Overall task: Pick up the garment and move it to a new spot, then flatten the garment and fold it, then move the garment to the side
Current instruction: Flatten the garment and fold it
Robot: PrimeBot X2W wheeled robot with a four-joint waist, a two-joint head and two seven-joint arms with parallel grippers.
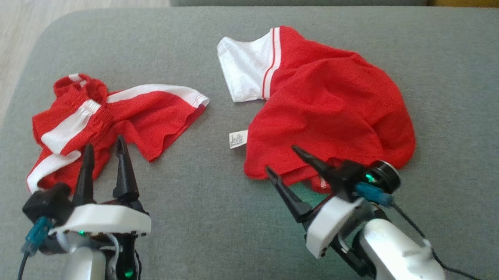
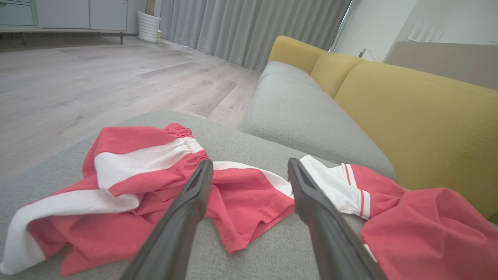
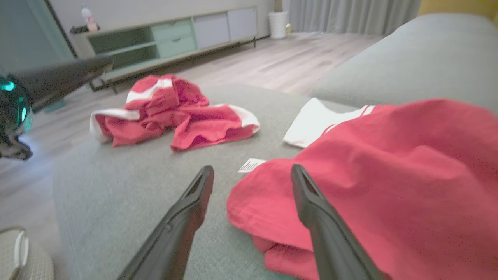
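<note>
The garment [image 1: 326, 108] lies crumpled on the right half of the grey sofa cushion [image 1: 220, 230], its white-and-red striped trim turned toward the far side and its small white tag [image 1: 237, 139] sticking out at the left edge. My right pincer [image 1: 280, 159] is released, jaws wide, at the garment's near-left corner. In the right wrist view one finger lies over the red cloth and the other over bare cushion, with the hem running between them. I cannot tell whether either finger touches the fabric. My left pincer [image 1: 104, 143] is also released, its tips at the near edge of the red shorts [image 1: 112, 119], well apart from the garment.
</note>
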